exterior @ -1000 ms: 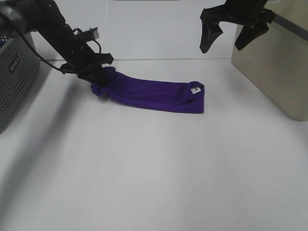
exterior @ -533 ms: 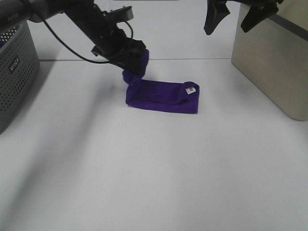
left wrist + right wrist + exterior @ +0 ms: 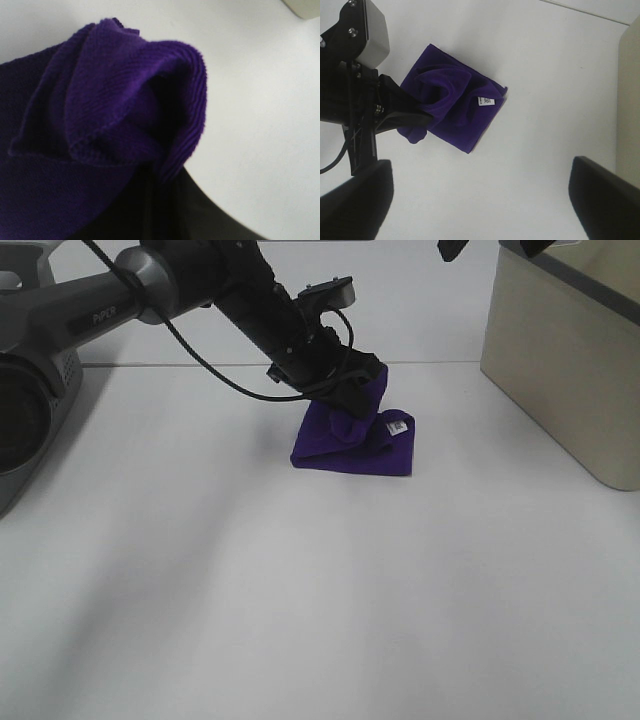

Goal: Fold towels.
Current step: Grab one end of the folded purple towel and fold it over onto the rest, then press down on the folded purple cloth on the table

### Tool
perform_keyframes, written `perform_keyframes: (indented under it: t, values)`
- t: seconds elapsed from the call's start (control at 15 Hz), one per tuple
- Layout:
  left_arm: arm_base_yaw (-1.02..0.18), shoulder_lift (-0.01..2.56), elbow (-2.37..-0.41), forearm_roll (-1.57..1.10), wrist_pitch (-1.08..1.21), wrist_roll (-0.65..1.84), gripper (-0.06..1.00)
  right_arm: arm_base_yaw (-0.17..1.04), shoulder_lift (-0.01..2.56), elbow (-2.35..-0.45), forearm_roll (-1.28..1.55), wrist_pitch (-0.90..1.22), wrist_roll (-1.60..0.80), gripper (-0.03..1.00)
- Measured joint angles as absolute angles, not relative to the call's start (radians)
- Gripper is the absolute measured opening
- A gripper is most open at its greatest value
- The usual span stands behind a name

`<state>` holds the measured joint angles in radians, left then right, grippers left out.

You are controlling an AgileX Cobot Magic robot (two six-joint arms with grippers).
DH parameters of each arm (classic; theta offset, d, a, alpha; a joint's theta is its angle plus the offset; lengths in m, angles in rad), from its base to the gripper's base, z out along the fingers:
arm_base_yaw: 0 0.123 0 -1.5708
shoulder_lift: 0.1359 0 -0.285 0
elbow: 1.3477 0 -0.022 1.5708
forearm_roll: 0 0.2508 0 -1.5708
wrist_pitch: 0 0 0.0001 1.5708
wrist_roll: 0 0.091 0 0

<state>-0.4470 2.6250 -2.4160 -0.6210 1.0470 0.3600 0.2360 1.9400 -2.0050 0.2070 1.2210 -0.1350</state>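
The deep purple towel (image 3: 345, 448) lies on the white table (image 3: 300, 580), folded into a short stack, with its white tag (image 3: 397, 426) at the right edge. My left gripper (image 3: 348, 388) is shut on one bunched end of the towel and holds it just above the stack, near the tag. The left wrist view shows that bunched end (image 3: 125, 100) close up. My right gripper (image 3: 480, 200) is wide open and empty, high above the table. It looks down on the towel (image 3: 452, 112). Only its fingertips (image 3: 450, 248) show at the top of the high view.
A beige bin (image 3: 570, 370) stands at the right of the table. A grey perforated basket (image 3: 25, 430) stands at the left edge. The left arm (image 3: 200, 280) reaches in from the upper left across the back of the table.
My left gripper has carried the towel's left end to the right, over the rest of it, so the long strip is now a short stack. My right gripper has risen almost out of the high view.
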Motion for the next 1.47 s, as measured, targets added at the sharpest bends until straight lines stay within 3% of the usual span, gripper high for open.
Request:
perform_keyframes:
  t: [0.2, 0.27, 0.33, 0.4, 0.53, 1.0, 1.2, 1.47]
  values:
    - [-0.447, 2.644, -2.416, -0.664, 1.016, 0.357, 0.04, 0.236, 1.940, -2.005, 0.215, 1.221, -0.135, 0.92]
    - [-0.447, 2.655, -2.416, -0.688, 0.998, 0.356, 0.11, 0.236, 1.940, -2.005, 0.218, 1.221, -0.135, 0.92]
    - [-0.447, 2.663, -2.416, -0.729, 0.976, 0.356, 0.27, 0.236, 1.940, -2.005, 0.219, 1.221, -0.135, 0.92]
    - [-0.447, 2.669, -2.416, -0.794, 0.954, 0.369, 0.51, 0.236, 1.940, -2.005, 0.221, 1.221, -0.135, 0.92]
    - [-0.447, 2.668, -2.416, -0.875, 0.943, 0.416, 0.63, 0.236, 1.940, -2.005, 0.221, 1.221, -0.135, 0.92]
    - [-0.357, 2.609, -2.416, -0.891, 0.965, 0.492, 0.64, 0.236, 1.940, -2.005, 0.222, 1.221, -0.155, 0.92]
    - [-0.207, 2.513, -2.421, -0.691, 1.069, 0.363, 0.64, 0.236, 1.967, -2.005, 0.354, 1.220, -0.432, 0.92]
    - [-0.191, 2.486, -2.421, -0.385, 1.202, 0.225, 0.64, 0.238, 2.117, -2.005, 0.627, 1.211, -0.672, 0.92]
